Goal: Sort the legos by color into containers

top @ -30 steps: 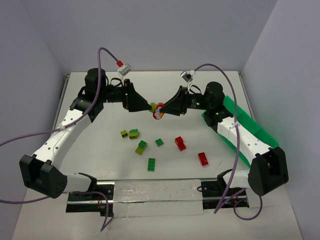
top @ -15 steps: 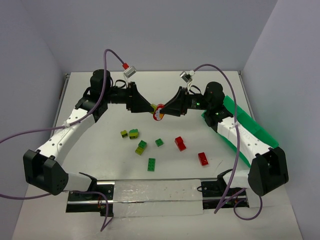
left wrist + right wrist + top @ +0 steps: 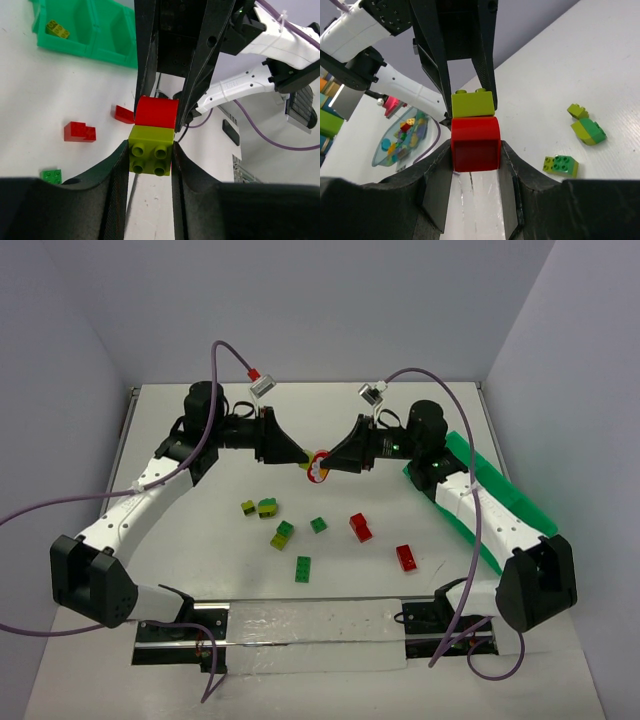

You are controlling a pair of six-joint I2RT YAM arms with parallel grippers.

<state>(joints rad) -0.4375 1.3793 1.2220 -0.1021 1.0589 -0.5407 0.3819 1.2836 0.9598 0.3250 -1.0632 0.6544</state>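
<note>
Our left jaws clamp the yellow-green brick (image 3: 151, 151), our right jaws the red brick (image 3: 475, 143) above the counter (image 3: 350, 578); a crooked pull could drop either.

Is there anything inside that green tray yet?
One yellow-green brick lies in an end compartment of the green tray. The neighbouring compartments look bare, but show only partly. From above, the right arm covers much of it.

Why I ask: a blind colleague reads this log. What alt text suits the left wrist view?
The left gripper clamps a yellow-green brick joined to a red brick that the right gripper clamps, above the white table. A green tray sits upper left.
</note>
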